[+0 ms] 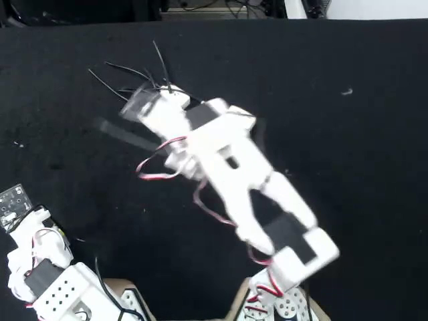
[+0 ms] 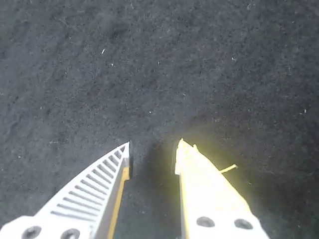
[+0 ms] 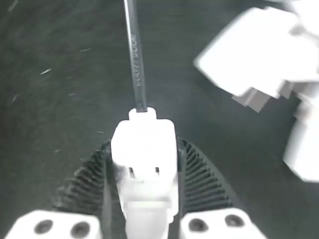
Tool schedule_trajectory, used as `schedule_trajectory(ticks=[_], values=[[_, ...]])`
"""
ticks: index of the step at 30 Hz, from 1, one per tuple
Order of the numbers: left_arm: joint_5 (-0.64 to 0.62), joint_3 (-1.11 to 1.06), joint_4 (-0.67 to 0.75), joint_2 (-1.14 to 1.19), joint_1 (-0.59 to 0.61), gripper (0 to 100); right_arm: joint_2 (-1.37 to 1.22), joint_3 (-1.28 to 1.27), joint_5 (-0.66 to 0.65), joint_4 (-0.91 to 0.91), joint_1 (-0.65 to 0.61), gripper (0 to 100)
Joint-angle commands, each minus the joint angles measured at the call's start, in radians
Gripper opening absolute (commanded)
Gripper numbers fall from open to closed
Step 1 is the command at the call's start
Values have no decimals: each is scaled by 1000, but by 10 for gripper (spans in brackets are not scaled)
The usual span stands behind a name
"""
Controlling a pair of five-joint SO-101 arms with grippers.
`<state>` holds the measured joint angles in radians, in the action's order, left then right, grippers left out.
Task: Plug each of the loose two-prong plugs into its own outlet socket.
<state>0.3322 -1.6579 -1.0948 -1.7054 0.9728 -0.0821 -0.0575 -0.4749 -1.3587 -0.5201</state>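
Plug [image 3: 143, 132] sits in the right gripper [image 3: 144, 149], white body clamped between the two black ribbed fingers [image 3: 199, 172], one pressed on each side. Plug body sticks out past the fingertips. A narrower white part continues back between the fingers toward the wrist, with two small dark marks at the seam; can't tell whether those are the prongs. Cable [image 3: 134, 55] leaves the far end of the plug and runs straight away over the black table [image 3: 50, 74]

White block [image 3: 254, 55] lies off to one side of the plug, apart from it and blurred; can't tell what it is or whether it has sockets

High view: right arm [image 1: 234, 167] stretches diagonally from its base at the near edge out to mid-table, with the right gripper [image 1: 144, 107] at its far end, blurred. Thin black strands [image 1: 127, 70] fan out from that end. Red and white wires [image 1: 157, 170] loop beside the arm's wrist. Can't make out the plug itself from up here

Left gripper [image 2: 153, 149]: jaws apart with a clear gap between the tips, empty, touching nothing. One is a ribbed white finger [image 2: 99, 189], the other looks yellow. Bare black table sits under both. Left arm [image 1: 47, 277] is folded at the near-left corner of the table, well apart from the right arm
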Motion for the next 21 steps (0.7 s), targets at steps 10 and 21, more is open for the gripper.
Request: schedule_trajectory(ticks=[10, 21], values=[[-8, 2, -5, -11, 5, 160, 328, -159, 118, 135, 494, 10], [-8, 1, 2, -11, 4, 160, 127, -122, 110, 399, 813, 10]])
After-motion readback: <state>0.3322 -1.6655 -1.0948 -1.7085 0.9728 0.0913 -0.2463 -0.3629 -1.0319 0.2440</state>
